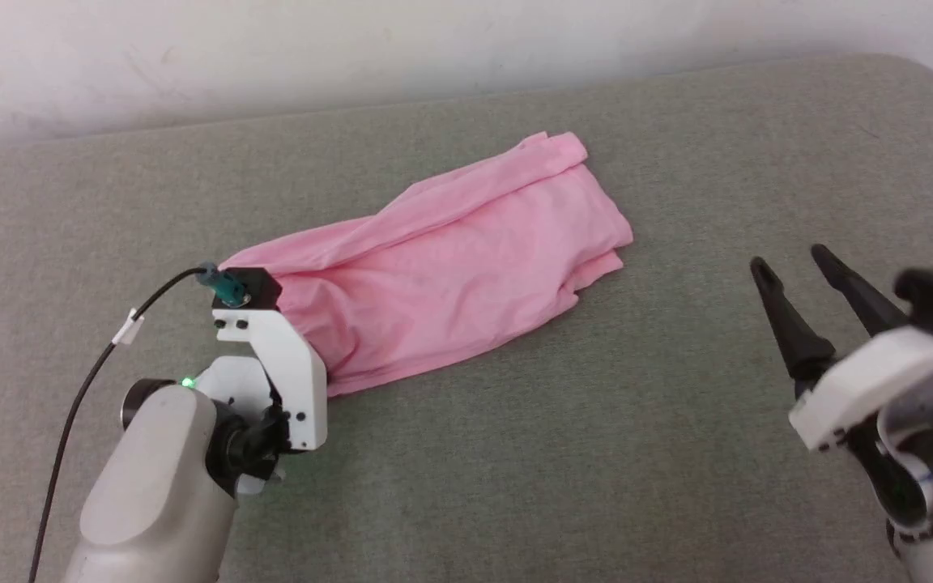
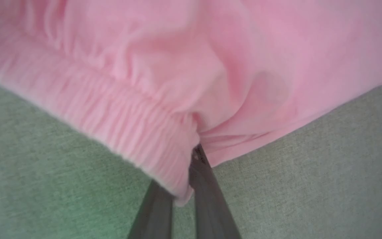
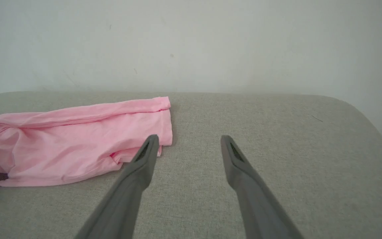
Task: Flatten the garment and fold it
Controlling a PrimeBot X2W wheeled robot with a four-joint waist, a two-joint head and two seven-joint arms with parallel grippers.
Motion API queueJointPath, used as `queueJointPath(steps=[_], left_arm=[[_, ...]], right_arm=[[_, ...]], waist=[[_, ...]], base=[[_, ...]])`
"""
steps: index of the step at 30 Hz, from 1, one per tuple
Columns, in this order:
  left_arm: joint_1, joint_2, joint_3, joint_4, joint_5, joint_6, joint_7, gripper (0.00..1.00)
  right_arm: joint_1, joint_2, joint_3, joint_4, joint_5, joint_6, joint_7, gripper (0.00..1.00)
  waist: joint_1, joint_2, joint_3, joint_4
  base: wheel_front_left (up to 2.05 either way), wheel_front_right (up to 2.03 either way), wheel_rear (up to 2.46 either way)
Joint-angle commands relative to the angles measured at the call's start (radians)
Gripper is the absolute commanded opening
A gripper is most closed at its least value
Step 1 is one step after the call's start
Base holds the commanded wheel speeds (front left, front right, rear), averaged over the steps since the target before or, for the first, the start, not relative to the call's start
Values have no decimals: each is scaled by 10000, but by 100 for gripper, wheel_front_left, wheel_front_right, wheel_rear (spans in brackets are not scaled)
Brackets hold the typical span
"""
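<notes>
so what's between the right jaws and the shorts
Nothing lies there: just a bare stretch of the grey-green padded top between the open right jaws and the shorts. The head view shows that gap plainly.

Bare indoor space, looked like a lab-type test setup more than a home. The work surface was a wide padded top (image 1: 677,453) covered in grey-green woven fabric with a rounded corner, backed by a plain white wall (image 1: 353,48) with a few scuffs. Exact room type could not be told.
</notes>
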Motion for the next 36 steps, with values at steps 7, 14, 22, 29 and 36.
queueJointPath(steps=[7, 14, 22, 29, 36], left_arm=[[236, -332, -288, -516, 138, -109, -700, 0], [-23, -470, -485, -1512, 379, -148, -1206, 0], [-121, -454, -527, -2599, 498, -63, -1466, 0], [47, -390, -576, -3010, 529, 81, -1419, 0], [346, -161, -501, -3144, 453, 86, -1460, 0]], right_arm=[[-2488, -533, 1088, 2850, 1277, -9, 1594, 100], [-4272, -585, 1883, 5124, 2067, -9, 2301, 100], [-5827, -231, 2647, 7623, 2593, -9, 2709, 100], [-5818, -48, 3792, 8977, 3482, -9, 4838, 36], [-5818, -579, 4141, 8193, 4036, -9, 4158, 0]], waist=[[0, -1, 526, 872], [0, -1, 958, 1461], [0, -1, 1445, 1725], [0, -1, 1404, 1703], [0, -1, 901, 1548]], base=[[0, 0, 0], [0, 0, 0], [0, 0, 0], [0, 0, 0], [0, 0, 0]])
